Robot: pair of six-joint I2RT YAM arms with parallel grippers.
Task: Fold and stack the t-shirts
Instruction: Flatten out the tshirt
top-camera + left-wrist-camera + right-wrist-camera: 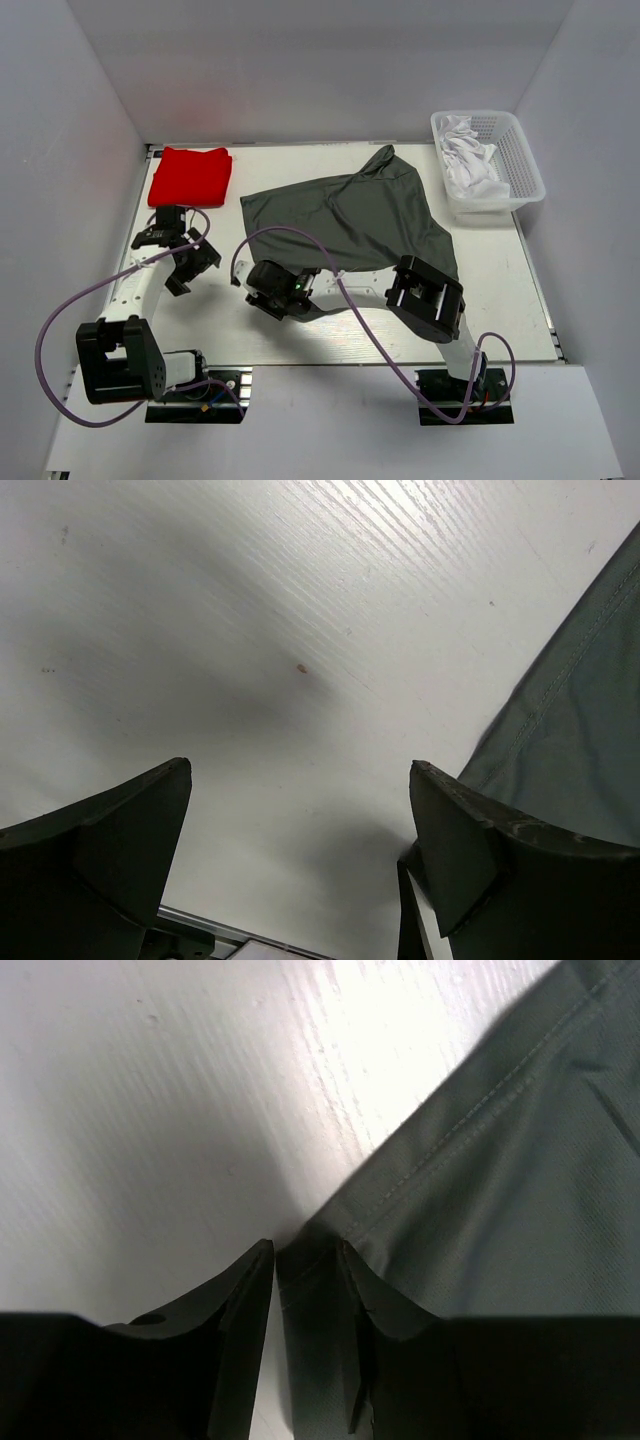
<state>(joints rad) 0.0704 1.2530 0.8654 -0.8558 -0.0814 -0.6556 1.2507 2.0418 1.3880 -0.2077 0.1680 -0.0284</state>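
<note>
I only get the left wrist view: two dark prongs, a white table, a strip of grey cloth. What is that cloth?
Observer: A grey t-shirt, spread rumpled across the middle of the table.
Operator: Is anything holding it?
Observer: The right gripper is closing on a corner of its hem.
Operator: Any other clothes?
Observer: A folded red t-shirt lies at the table's far left corner.

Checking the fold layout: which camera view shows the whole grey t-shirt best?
Top external: the grey t-shirt lies spread out, nearly its whole outline visible. The right wrist view shows only a hemmed corner between the jaws; the left wrist view only a stitched edge at its right side.
</note>
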